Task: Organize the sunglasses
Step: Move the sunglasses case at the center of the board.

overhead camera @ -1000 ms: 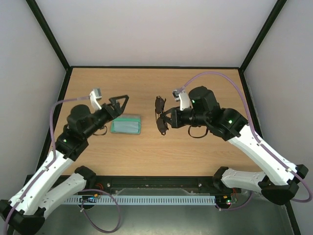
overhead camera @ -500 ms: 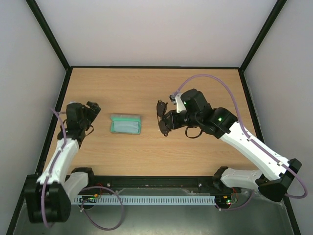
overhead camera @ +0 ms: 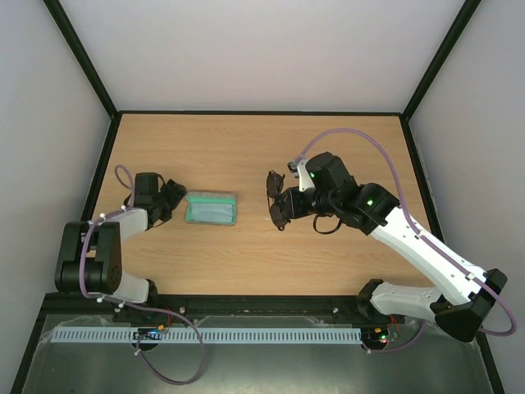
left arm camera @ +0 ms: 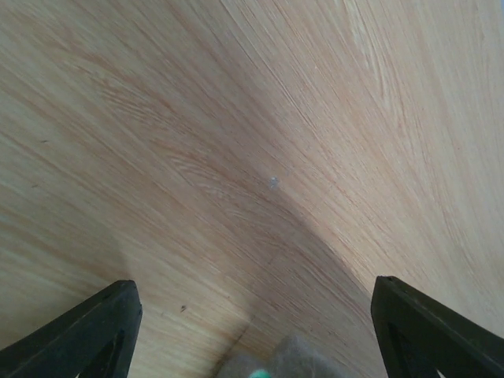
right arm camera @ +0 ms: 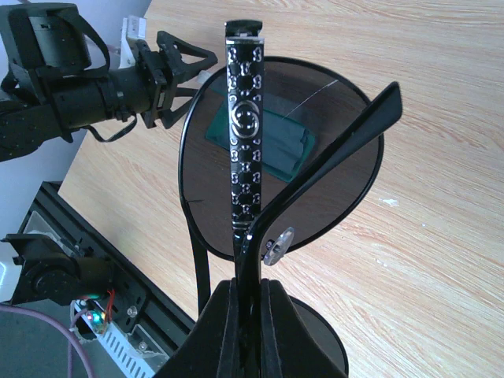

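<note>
From overhead, the right gripper [overhead camera: 289, 205] at centre frame is clamped on the sunglasses [overhead camera: 276, 199], which hang right of the open case [overhead camera: 211, 208] with bare table [overhead camera: 246, 148] between them. The left gripper [overhead camera: 172, 201] sits low just beside the case's left end. If it is meant to steady the case, the danger I see is that it shoves it instead, since the case looks light enough to skate on the wood. Both arms converging on one small spot could also knock together. In the left wrist view, the fingertips [left arm camera: 87, 335] stand wide in the bottom corners, holding nothing, with only a grey and green corner of the case at the bottom edge. So little of the case shows that a closing pinch could easily miss the wall or tip it. In the right wrist view, the fingers are pinched shut at bottom centre on the thin folded frame, and the patterned temple stands upright in front of a dark lens. That narrow hold worries me most. The pair could swivel or slip on the way down, and since they look about as wide as the case, a small tilt would catch a lens on the rim.
</note>
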